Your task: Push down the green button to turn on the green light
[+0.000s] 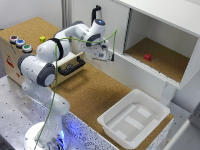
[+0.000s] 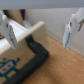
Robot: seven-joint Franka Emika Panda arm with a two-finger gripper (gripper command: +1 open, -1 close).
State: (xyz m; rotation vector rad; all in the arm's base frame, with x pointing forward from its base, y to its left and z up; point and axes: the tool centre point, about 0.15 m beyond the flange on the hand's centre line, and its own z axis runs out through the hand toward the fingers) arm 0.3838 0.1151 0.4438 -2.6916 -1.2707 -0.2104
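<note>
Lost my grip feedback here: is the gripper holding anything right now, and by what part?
Nothing is held. In the wrist view the gripper is open, with only air between its fingers.

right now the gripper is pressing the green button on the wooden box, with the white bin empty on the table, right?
Not pressing: the exterior view shows the gripper far from the green button, hanging open near the cabinet. The button does sit on the wooden box, and the white bin is empty.
</note>
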